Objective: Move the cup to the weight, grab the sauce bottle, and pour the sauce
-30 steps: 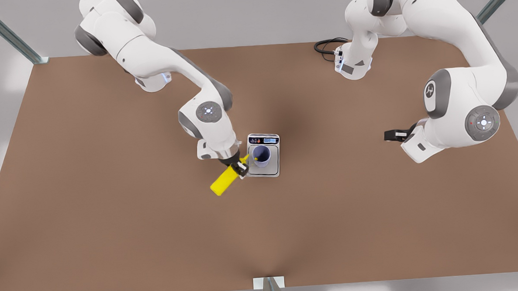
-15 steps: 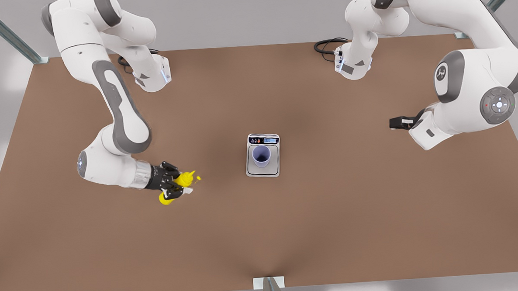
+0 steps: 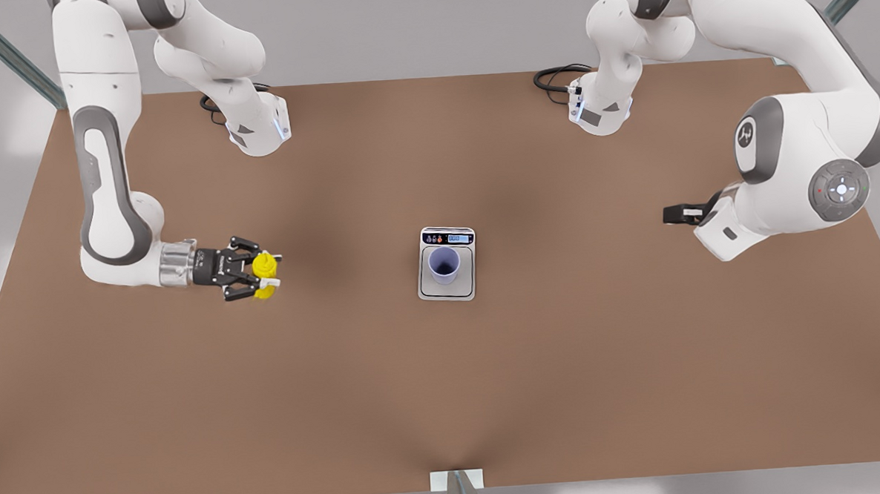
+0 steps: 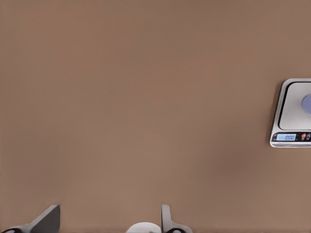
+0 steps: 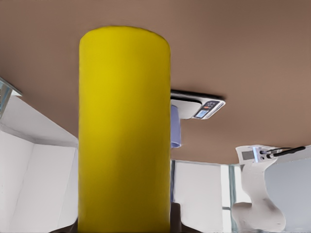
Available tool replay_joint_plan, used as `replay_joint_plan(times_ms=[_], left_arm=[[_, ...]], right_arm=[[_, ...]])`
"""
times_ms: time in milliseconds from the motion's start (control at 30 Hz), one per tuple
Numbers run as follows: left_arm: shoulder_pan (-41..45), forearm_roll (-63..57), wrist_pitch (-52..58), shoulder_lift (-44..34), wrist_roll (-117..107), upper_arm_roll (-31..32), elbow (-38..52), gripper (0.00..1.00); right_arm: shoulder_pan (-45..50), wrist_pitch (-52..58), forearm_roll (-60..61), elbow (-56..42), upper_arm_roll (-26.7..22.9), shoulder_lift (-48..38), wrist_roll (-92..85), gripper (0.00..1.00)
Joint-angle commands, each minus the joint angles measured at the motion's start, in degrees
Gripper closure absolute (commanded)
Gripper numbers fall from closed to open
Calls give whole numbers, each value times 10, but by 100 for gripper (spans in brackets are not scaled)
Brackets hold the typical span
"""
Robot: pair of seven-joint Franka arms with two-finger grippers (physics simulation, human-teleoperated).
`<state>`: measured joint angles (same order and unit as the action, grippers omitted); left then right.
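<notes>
The lavender-blue cup (image 3: pixel 444 265) stands upright on the silver weight (image 3: pixel 449 292) in the middle of the brown table. Far off to the front view's left, my right gripper (image 3: pixel 263 275) is shut on the yellow sauce bottle (image 3: pixel 265 267), held clear above the table. The right wrist view has the sauce bottle (image 5: pixel 124 131) close up, with the weight (image 5: pixel 199 107) and cup (image 5: pixel 175 126) far behind it. My left gripper (image 3: pixel 674 213) waits at the front view's right. In the left wrist view its fingers (image 4: pixel 167 221) stand apart, open and empty, with the weight (image 4: pixel 291 111) off to one side.
Both arm bases (image 3: pixel 256 129) (image 3: pixel 601 106) stand at the table's far edge, each with a black cable (image 3: pixel 555 77) beside it. A metal bracket (image 3: pixel 456 480) sits at the near edge. Bare tabletop (image 3: pixel 564 360) surrounds the weight.
The right gripper swung the sauce bottle away from beside the cup, far to the front view's left, and turned it from tilted over the cup to end-on. The left arm barely shifted.
</notes>
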<state>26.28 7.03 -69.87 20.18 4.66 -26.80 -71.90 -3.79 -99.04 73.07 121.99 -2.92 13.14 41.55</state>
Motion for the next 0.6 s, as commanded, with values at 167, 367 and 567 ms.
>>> replay_joint_plan(times_ms=[167,367,567], left_arm=[[0,-9,-4,3,-2,0,0,0],[0,-18,-6,6,-1,1,1,0],[0,-19,-5,6,-1,1,1,0]], right_arm=[[-46,46,11,65,0,9,-85,54],[-113,123,18,65,0,121,-175,54],[-126,127,15,63,3,163,-184,51]])
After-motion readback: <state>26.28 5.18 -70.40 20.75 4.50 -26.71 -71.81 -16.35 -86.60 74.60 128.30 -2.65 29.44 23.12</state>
